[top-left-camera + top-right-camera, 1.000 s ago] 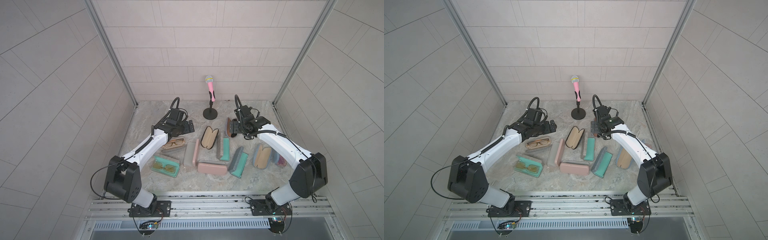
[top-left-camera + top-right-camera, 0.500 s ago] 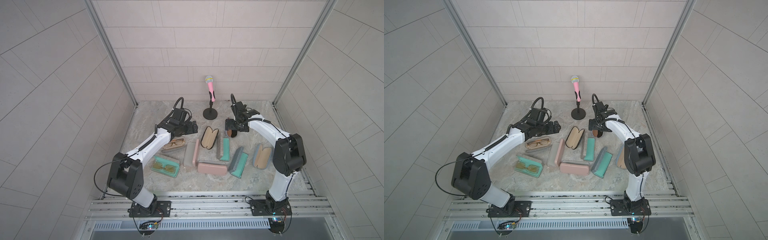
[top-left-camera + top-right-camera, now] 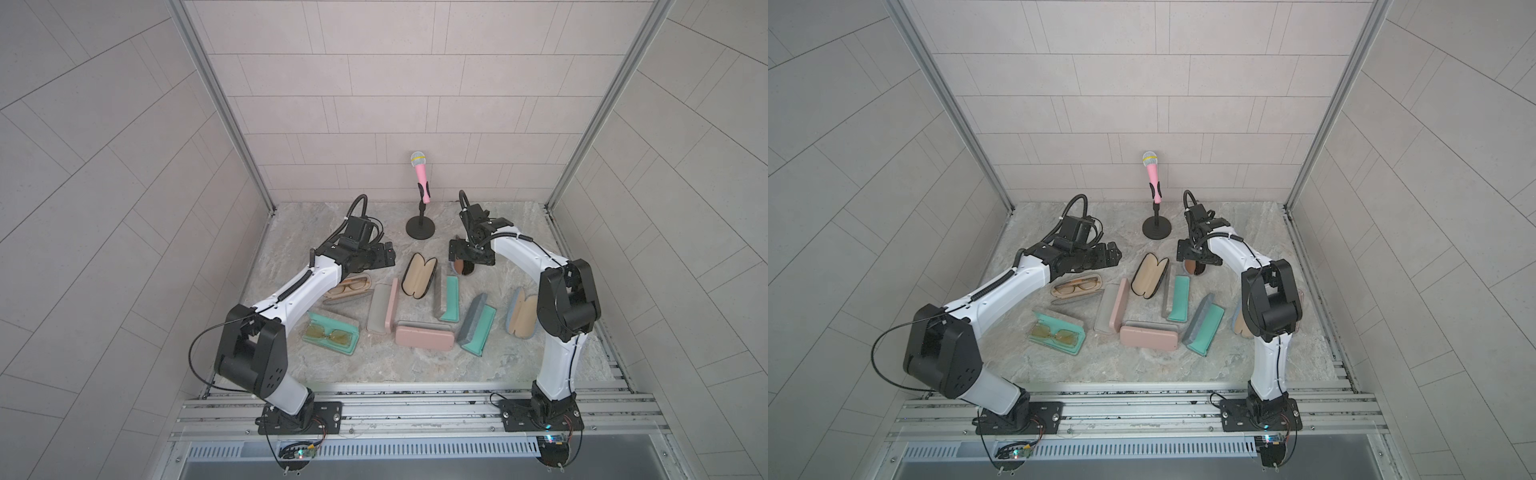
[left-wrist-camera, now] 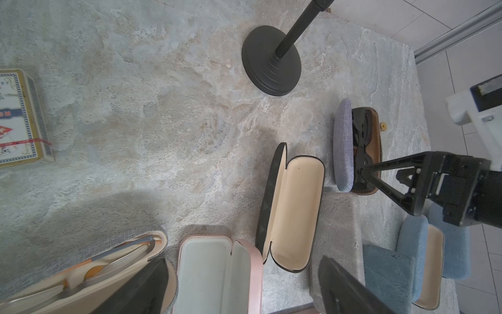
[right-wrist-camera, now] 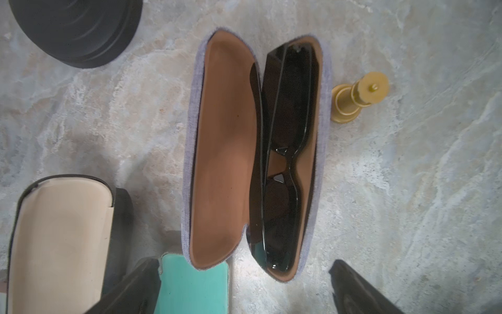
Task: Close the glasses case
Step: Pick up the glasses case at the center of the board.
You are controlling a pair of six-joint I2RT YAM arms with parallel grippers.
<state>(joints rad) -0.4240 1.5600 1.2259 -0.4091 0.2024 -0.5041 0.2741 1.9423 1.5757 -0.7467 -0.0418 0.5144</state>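
Note:
A grey fabric glasses case (image 5: 225,152) with brown lining lies open on the stone tabletop, black sunglasses (image 5: 288,130) in one half. It shows in both top views (image 3: 463,267) (image 3: 1194,267), partly hidden by my right gripper (image 5: 243,262), which hovers open just above its near end (image 3: 461,253). My left gripper (image 4: 243,259) is open and empty, hovering over the edge of an open pink case (image 4: 217,271) beside an open black case (image 4: 296,212) with beige lining (image 3: 419,276).
A pink microphone on a black round stand (image 3: 420,228) rises behind the cases. A yellow chess piece (image 5: 358,95) stands close beside the grey case. A card box (image 4: 19,117) lies at the far left. Several other cases crowd the middle, among them a closed pink one (image 3: 424,336).
The right arm has folded its elbow up and inward, its gripper staying over the grey case. The left gripper has edged right toward the black case.

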